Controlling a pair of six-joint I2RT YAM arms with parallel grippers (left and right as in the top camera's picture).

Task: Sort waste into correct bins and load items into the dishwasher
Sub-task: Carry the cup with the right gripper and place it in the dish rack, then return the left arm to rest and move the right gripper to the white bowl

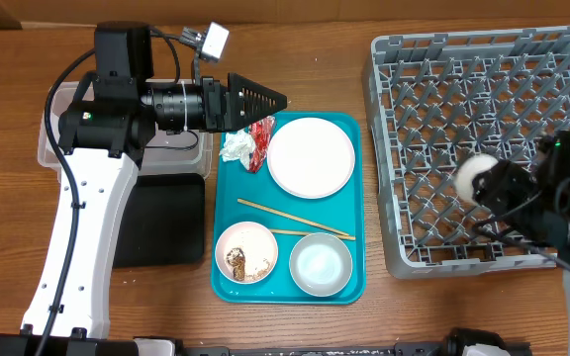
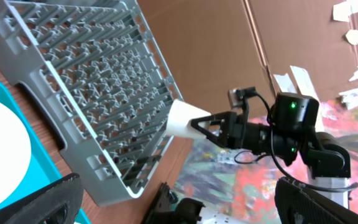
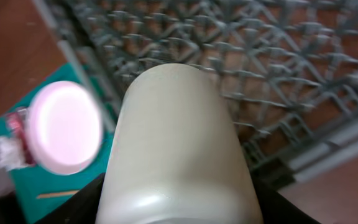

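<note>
My right gripper [image 1: 490,184] is shut on the small white cup [image 1: 474,177] and holds it tilted above the grey dish rack [image 1: 433,59]. The cup fills the right wrist view [image 3: 176,143]. My left gripper [image 1: 265,99] is open and empty, above the teal tray's far left corner. Just below it lie the crumpled white tissue [image 1: 234,147] and the red wrapper [image 1: 261,133]. On the tray are the white plate [image 1: 311,156], two chopsticks [image 1: 295,220], a bowl with food scraps [image 1: 246,251] and an empty bowl [image 1: 321,264].
The teal tray [image 1: 356,198] lies between the arms. The clear tub [image 1: 52,143] sits partly under my left arm, with the black tray [image 1: 166,222] in front of it. The left wrist view shows the rack [image 2: 104,81] and the held cup [image 2: 184,119].
</note>
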